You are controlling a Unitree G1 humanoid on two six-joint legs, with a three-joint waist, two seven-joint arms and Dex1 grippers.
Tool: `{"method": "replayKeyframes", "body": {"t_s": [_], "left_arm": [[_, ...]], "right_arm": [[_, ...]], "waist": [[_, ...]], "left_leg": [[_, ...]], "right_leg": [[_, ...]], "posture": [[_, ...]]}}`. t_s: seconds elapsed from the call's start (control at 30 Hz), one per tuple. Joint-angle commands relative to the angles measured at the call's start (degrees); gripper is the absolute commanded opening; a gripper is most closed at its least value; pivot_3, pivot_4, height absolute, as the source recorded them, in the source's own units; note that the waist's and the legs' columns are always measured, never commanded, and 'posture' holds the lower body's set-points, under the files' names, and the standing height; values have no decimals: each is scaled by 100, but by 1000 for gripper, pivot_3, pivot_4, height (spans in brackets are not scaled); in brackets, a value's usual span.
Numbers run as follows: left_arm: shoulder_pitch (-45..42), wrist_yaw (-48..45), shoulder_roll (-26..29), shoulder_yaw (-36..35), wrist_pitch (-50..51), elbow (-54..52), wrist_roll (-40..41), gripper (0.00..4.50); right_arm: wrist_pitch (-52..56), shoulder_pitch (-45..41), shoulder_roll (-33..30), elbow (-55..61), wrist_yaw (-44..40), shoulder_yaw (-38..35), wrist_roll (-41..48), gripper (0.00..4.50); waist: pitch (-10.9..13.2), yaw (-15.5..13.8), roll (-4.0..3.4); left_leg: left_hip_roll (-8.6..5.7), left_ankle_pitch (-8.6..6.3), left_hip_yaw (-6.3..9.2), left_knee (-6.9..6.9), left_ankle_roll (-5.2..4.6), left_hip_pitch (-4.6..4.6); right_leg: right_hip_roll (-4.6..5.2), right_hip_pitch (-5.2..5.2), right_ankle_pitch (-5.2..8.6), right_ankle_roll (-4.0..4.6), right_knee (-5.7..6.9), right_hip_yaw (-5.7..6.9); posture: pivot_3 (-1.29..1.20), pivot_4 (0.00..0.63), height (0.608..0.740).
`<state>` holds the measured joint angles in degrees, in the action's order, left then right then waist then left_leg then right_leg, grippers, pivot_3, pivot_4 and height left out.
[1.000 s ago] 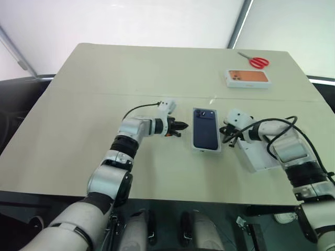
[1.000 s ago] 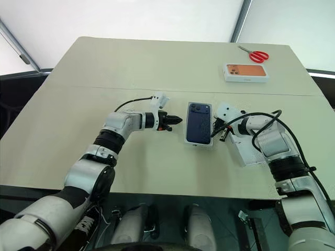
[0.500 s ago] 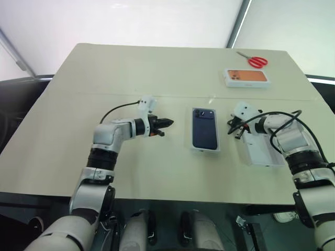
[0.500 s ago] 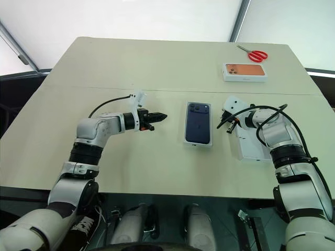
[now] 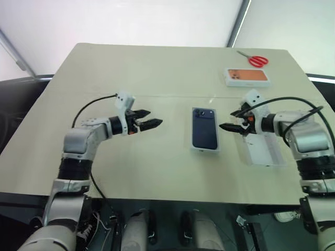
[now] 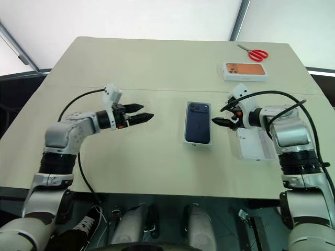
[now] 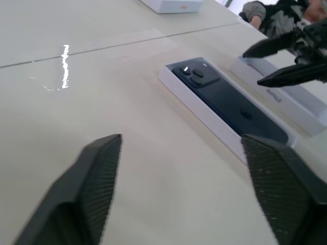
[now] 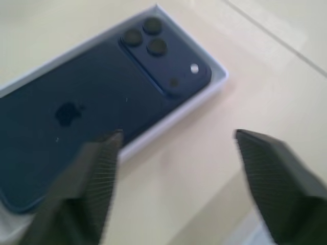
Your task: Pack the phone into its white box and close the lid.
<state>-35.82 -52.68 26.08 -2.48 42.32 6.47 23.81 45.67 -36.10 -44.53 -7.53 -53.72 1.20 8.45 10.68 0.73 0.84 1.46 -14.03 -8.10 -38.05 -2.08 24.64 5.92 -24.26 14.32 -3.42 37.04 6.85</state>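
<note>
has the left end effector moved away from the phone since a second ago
Yes. The left end effector has drawn away to the robot's left, widening its gap from the phone in the white box.

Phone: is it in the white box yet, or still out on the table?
In. The phone lies flat, back up, inside the white box, whose rim shows all around it. The lid sits apart, so the box is still open.

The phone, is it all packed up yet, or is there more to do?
Partly. Done: the slim dark navy-blue phone lies inside the shallow white cardboard box, camera side up. In hand: nothing; the left gripper and the right gripper hover open on either side of it. Left to do: the white rectangular lid lies on the table by the right arm and must go onto the box.
</note>
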Motion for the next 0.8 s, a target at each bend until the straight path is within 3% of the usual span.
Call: {"method": "replayKeyframes", "body": {"t_s": [0.03, 0.23, 0.47, 0.8], "left_arm": [[189, -465, 291, 15, -523, -493, 102, 4500], [497, -714, 408, 121, -1619, -739, -69, 4500], [789, -781, 311, 239, -3042, -758, -403, 4500], [1190, -1231, 356, 276, -3314, -758, -122, 4500]], "right_arm": [[829, -41, -268, 438, 445, -218, -54, 4464], [2217, -251, -601, 543, 585, -385, 273, 4464], [4053, 129, -668, 1759, 785, -411, 917, 4464], [4626, -36, -155, 1688, 1797, -541, 911, 4464]], "waist": [[1, -1, -3], [3, 3, -13], [1, 7, -19], [0, -1, -20]], "left_leg": [[0, 0, 0, 0, 1, 3], [-4, 1, 0, -1, 3, 32], [-1, 9, 0, 1, -14, 41], [-3, 12, 0, -8, -19, 72]], "right_leg": [[1, -4, 0, 1, 0, -1], [7, -32, 8, 19, -1, 0], [6, -42, -1, 4, 1, 0], [3, -67, -3, 4, 3, 1]], "posture": [[0, 150, 738], [0, 150, 738], [0, 150, 738], [0, 150, 738]]}}
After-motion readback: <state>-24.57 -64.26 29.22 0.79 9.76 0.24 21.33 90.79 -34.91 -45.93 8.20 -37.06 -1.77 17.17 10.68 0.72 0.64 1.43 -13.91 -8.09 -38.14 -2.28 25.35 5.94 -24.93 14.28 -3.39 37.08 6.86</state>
